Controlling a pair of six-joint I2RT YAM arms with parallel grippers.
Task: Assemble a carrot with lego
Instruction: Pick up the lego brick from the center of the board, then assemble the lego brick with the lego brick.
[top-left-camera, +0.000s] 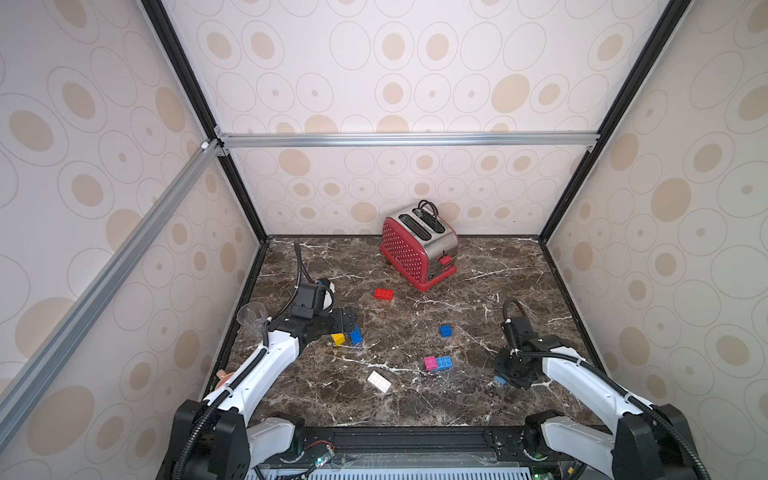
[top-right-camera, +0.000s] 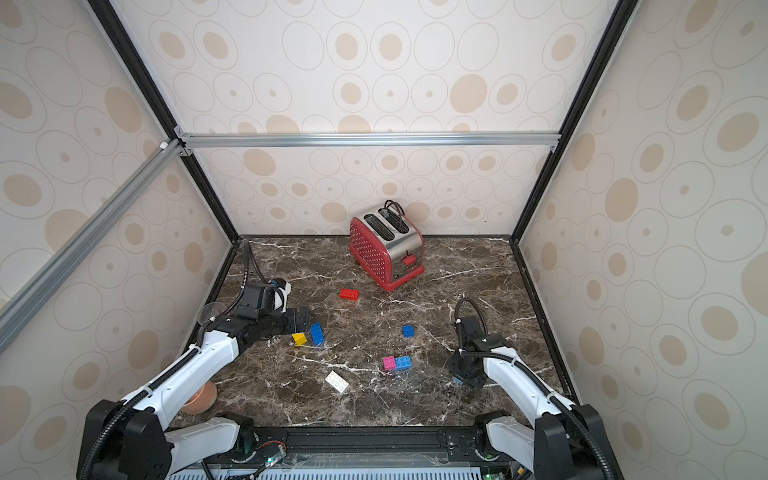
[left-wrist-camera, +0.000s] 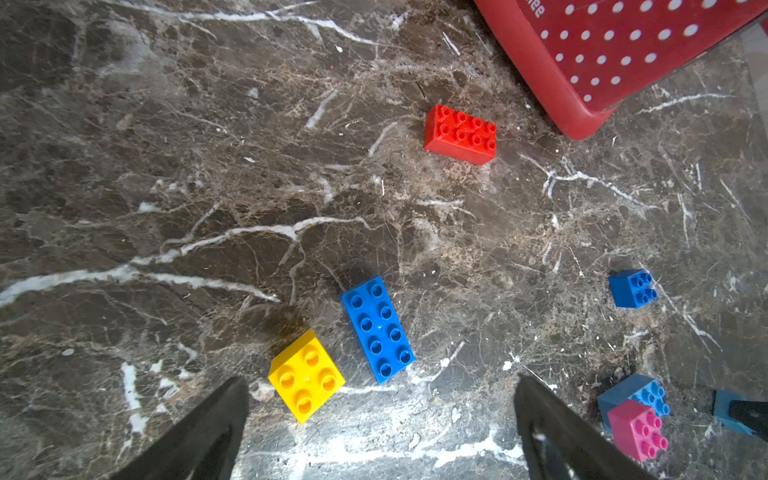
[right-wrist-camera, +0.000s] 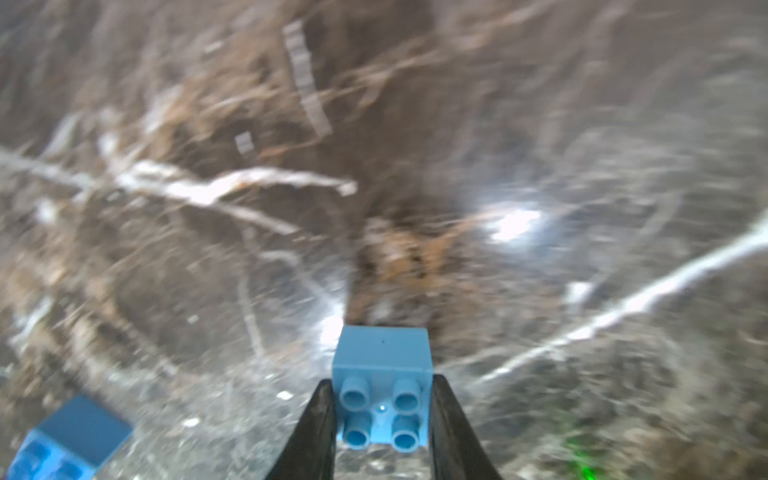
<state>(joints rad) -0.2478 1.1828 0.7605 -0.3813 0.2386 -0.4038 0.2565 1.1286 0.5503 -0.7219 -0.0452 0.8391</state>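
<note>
right tool (right-wrist-camera: 384, 384): clamped on light-blue brick (right-wrist-camera: 382, 357) | left tool (left-wrist-camera: 382, 380): jaws apart, yellow brick (left-wrist-camera: 306, 376) just ahead | pink-and-blue pair (top-left-camera: 438, 363): between arms, nearer right tool

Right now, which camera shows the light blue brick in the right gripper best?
The right wrist view: the light blue brick sits close up, studs visible, clamped by the right gripper. In both top views only a sliver peeks from under the gripper. The left wrist view may catch its corner.
</note>
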